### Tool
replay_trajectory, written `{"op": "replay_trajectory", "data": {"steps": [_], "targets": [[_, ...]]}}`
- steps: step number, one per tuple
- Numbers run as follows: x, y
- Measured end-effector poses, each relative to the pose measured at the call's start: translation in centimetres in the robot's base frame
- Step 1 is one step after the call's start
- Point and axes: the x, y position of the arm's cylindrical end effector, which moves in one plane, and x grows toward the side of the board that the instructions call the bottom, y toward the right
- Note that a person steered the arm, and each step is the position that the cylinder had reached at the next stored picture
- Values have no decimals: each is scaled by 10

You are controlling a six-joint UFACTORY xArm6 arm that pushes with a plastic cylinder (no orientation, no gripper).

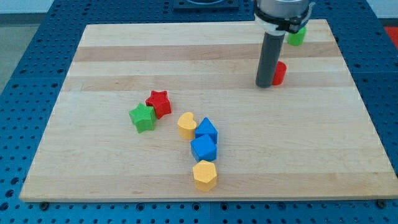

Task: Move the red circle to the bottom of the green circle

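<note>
Board: pale wooden board [124,56] of glued strips with visible grain and lengthwise bands of lighter and darker tone; it fills most of the view and serves as the landmark here.
Surround: blue perforated table [25,37] shows past every edge of the board, with rows of small holes.
Arm: dark cylindrical rod hanging from a grey and white collar above the board's top right part.
My tip [265,85]: resting on the board in its top right part, touching or just beside the red circle on that block's left side in the view.
Claw: the arm carries none, only the plain rod, so no spread or pinch can be told.
Red circle [280,73]: on the board's top right part, partly hidden behind the rod.
Green circle [296,36]: near the board's top right corner, above the red circle in the view, apart from it; its shape is partly hidden by the collar.
Red star [158,103]: left of the board's centre, touching the green star.
Green star [143,117]: left of the board's centre, just below and left of the red star.
Yellow heart [186,124]: near the board's centre.
Blue blocks [204,140]: two, stacked in a line below the board's centre, shapes unclear.
Yellow hexagon [205,175]: near the board's bottom edge.
</note>
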Motion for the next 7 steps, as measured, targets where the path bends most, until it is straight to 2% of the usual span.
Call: {"op": "replay_trajectory", "data": {"steps": [2, 4, 6, 7], "targets": [[-35, 35], [-38, 44], [-5, 63], [-10, 77]]}}
